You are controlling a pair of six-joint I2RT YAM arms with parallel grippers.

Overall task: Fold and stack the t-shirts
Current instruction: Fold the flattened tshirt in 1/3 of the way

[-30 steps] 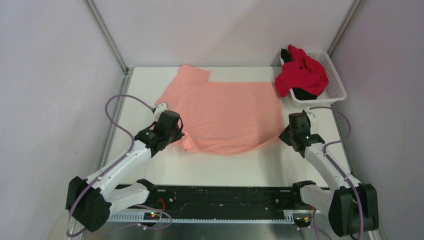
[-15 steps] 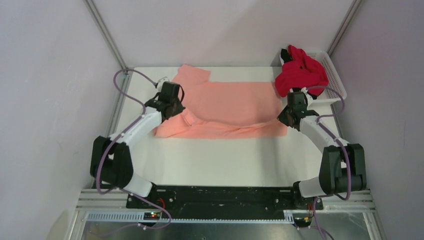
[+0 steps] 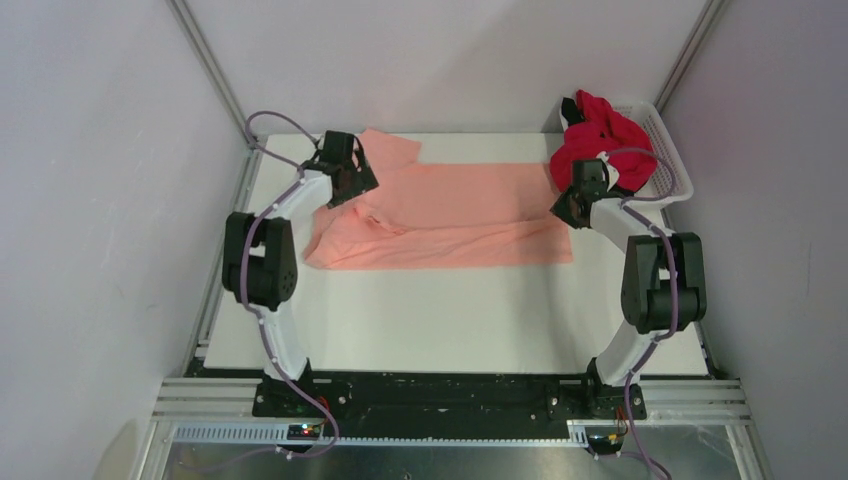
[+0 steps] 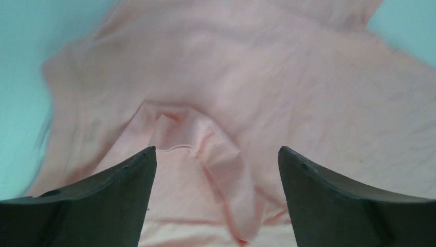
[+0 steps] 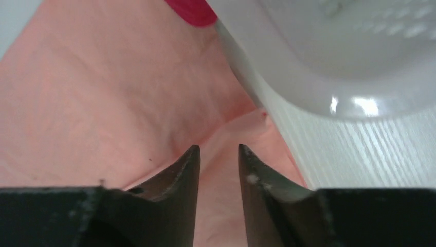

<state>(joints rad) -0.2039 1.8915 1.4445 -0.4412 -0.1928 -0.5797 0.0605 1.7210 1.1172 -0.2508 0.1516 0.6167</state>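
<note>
At the far side of the table (image 3: 450, 320), the salmon-pink shirt (image 3: 450, 215) lies doubled over itself, rumpled at its left end. My left end effector (image 4: 216, 149) hangs wide apart above that bunched cloth. My right end effector (image 5: 218, 146) is narrowly apart over the hem. I should lift both straight up, dragging nothing. The basket (image 3: 672, 170), holding the red shirt (image 3: 600, 145) and black shirt (image 3: 571, 107), crowds my right side.

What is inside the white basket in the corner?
A bright red shirt is heaped in the white basket, spilling over its rim. A black shirt peeks out beneath it. The basket's bottom is covered, so anything else there can't be seen.
</note>
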